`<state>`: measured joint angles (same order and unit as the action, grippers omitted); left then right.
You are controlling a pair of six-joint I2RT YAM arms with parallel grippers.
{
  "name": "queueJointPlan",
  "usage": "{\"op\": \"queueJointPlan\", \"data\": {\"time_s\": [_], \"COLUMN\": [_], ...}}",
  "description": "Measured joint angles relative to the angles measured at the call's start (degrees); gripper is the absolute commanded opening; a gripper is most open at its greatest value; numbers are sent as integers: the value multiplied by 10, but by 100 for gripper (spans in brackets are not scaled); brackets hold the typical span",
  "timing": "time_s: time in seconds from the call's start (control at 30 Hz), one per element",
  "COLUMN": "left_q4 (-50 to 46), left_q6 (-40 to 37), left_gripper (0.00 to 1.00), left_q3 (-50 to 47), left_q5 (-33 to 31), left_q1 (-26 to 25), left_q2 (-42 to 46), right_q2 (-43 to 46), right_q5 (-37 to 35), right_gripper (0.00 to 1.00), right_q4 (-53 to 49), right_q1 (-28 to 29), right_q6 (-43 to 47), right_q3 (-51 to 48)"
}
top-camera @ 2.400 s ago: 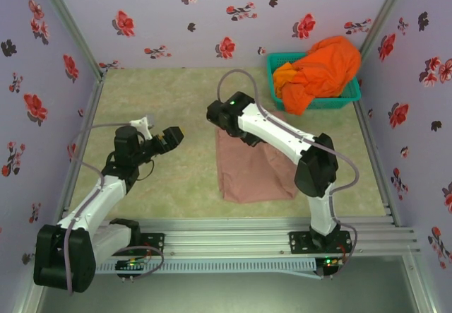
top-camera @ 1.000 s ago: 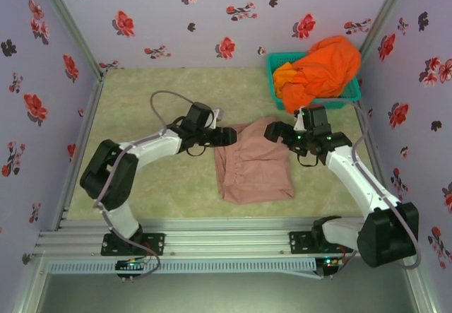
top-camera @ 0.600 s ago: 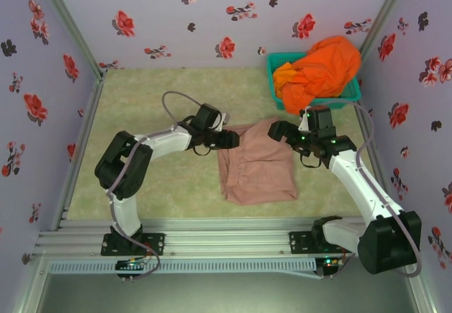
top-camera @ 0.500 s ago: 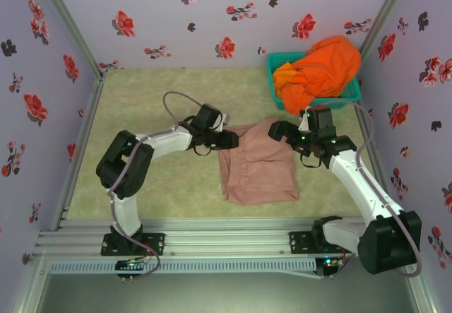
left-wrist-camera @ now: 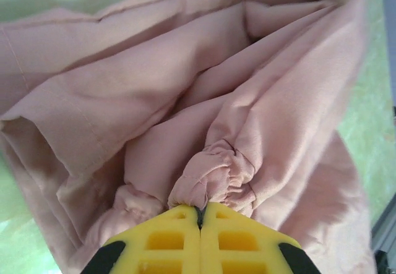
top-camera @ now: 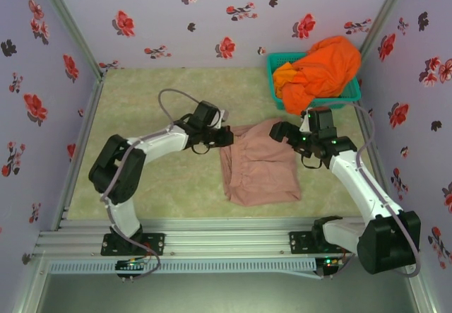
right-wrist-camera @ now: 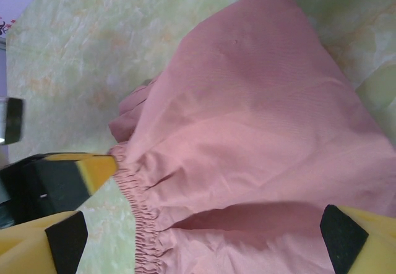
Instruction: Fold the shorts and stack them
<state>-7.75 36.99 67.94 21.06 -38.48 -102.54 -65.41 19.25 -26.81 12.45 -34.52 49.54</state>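
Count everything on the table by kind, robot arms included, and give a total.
Robot arms: 2 (left hand, right hand)
Pink shorts: 1
Teal basket: 1
Orange cloth heap: 1, pieces within it cannot be told apart
Total: 5

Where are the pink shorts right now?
Top view: the pink shorts lie on the table between the left pincer, shut on their waistband, and the right pincer, near the teal basket.
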Motion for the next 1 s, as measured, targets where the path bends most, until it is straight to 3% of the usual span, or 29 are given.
{"op": "queueJointPlan", "data": {"time_s": [0.3,0.67,0.77,0.87,1.0], "left_q4": [-13,25,40,42,26], "left_q6": [8,18,14,7,-11], "left_gripper": [0,2,18,44,59], "left_q3": [-43,-101,-100,-99,-100], "left_q5": [-29,-21,-13,-15,-16], "left_q1": [14,93,101,101,99], "left_q2": [91,-18,-27,-26,17], "right_q2": [-2,-12,-11,-3,15], "right_q5": [-5,19,38,58,73], "right_gripper": [99,99,99,99,99], "right_q4": [0,1,7,11,15], "right_q1": [-1,-1,-1,0,7], "right_q6": [0,-1,-6,-12,-18], "right_q3": [0,-37,-56,-75,-81]}}
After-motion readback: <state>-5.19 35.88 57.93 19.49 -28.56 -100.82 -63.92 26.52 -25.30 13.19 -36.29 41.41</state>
